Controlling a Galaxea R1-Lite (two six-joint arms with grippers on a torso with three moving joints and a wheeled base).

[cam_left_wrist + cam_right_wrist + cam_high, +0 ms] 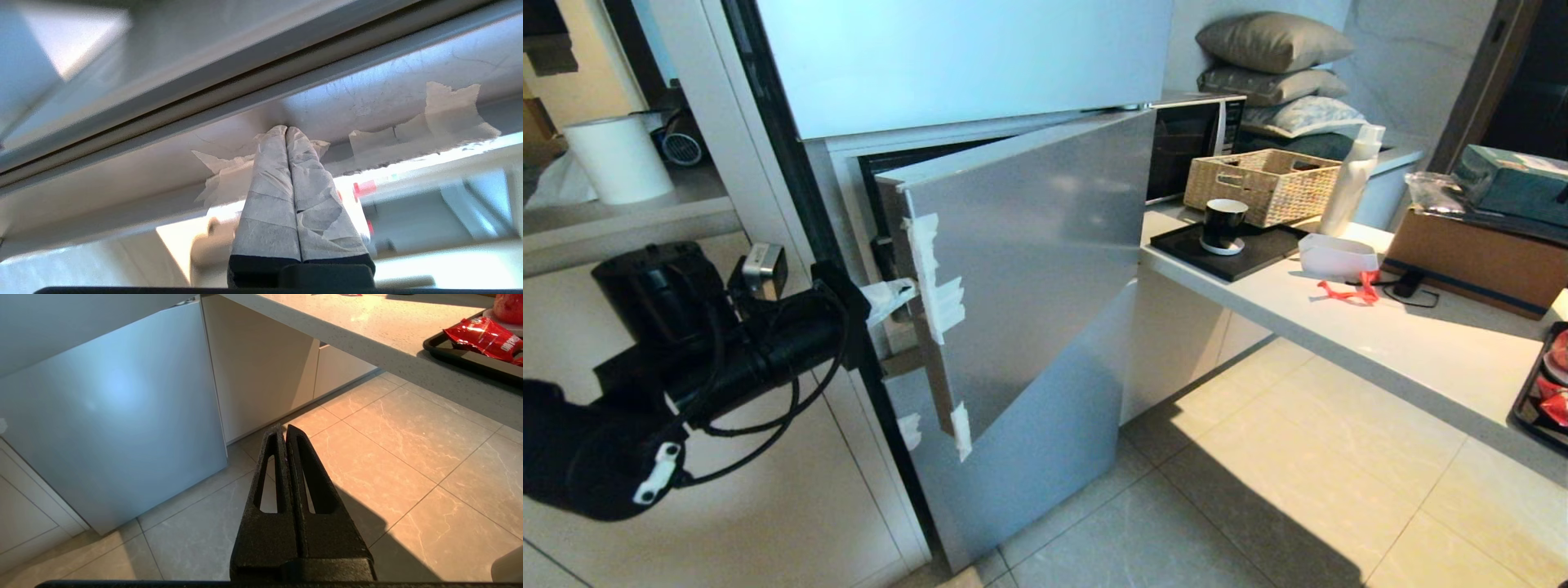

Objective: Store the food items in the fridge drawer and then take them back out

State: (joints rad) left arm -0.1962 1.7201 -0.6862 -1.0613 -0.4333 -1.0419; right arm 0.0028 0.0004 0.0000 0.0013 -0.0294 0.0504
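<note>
Head view. One fridge with three silver-grey panels; the middle fridge door stands ajar, swung out, its free edge patched with about four scraps of white tape. The left gripper, fingers wrapped in white tape, sits at 9 o'clock of that door, tips at the door's edge. The fridge interior is hidden behind the door; no fridge drawer can be made out. On the counter at 2 o'clock: one woven basket, contents not visible; one black mug on a flat black tray; one white bottle; one cardboard box. Three pillows are stacked at 1 o'clock. At 4 o'clock a second black tray, cut off by the frame, holds red items; whether these are the food items cannot be told.

Left wrist view. The two taped fingers are pressed together, closed on nothing, tips against the taped door edge. The background is blurred.

Right wrist view. The right gripper hangs over floor tiles, its two black fingers shut, empty. At 2 o'clock the tray holds one red snack packet and one red round piece, cut off.
</note>
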